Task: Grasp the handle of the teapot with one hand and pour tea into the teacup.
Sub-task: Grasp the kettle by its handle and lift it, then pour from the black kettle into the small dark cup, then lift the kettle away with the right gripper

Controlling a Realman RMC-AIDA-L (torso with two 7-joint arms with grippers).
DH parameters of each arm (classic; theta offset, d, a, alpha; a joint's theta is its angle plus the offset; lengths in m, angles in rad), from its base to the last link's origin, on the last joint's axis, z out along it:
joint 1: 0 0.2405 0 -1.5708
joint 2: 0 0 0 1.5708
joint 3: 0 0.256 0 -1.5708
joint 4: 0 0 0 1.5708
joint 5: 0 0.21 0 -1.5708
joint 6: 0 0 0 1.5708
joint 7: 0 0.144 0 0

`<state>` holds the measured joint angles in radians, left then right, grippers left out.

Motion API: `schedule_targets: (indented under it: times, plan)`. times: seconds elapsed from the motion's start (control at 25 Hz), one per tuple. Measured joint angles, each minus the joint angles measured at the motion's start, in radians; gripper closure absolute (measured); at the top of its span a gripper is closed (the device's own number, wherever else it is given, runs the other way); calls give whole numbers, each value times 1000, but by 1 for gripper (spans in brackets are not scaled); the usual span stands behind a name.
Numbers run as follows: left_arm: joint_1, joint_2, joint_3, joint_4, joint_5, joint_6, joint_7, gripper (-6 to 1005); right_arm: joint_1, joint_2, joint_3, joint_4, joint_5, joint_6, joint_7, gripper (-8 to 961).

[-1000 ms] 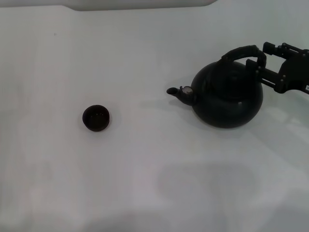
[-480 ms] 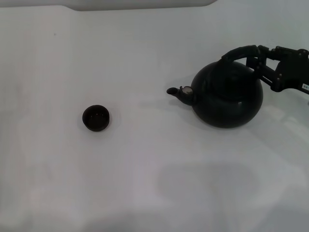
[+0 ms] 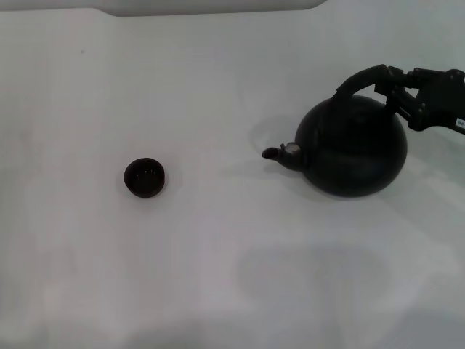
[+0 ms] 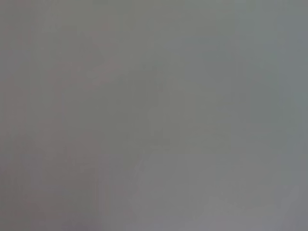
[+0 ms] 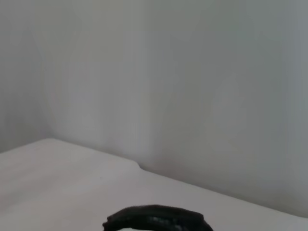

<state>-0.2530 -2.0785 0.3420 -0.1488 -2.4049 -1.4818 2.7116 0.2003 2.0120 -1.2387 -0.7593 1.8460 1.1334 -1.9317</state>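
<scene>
Right claw [image 3: 393,86] closed on the handle [image 3: 361,78] at its right end. Teapot [image 3: 354,147] at right of white surface [image 3: 218,240], spout pointing left, tilted slightly. Teacup [image 3: 144,177] well apart to the left, upright. Left claw out of view.

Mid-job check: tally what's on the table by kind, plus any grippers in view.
Teapot: 1
Teacup: 1
Right gripper, on the teapot's handle: 1
Left gripper: 0 in view
Total: 3
</scene>
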Motion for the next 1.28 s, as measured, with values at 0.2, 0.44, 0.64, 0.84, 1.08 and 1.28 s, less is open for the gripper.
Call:
schedule_targets:
  times: [0.2,0.44,0.64,0.84,1.08,1.28]
  plan:
    - [0,-1,0,-1,1,0,0,118,13,-3,0,-19,0,5,38,751]
    - [2,-3,0,-7,1,0,-1,117,23,1,-8,-66,0,12,94,755]
    - [-1,-3,0,-8,1,0,-1,118,34,2,-30,-82,12,27,115,761]
    - [-7,-3,0,-8,1,1,-1,119,29,4,-124,-124,78,22,104,765]
    - [-8,-3,2,-8,1,1,-1,118,25,5,-258,-186,125,-69,65,766]
    - [-8,-3,2,-9,2,2,-1,117,19,6,-356,-239,158,-172,26,767]
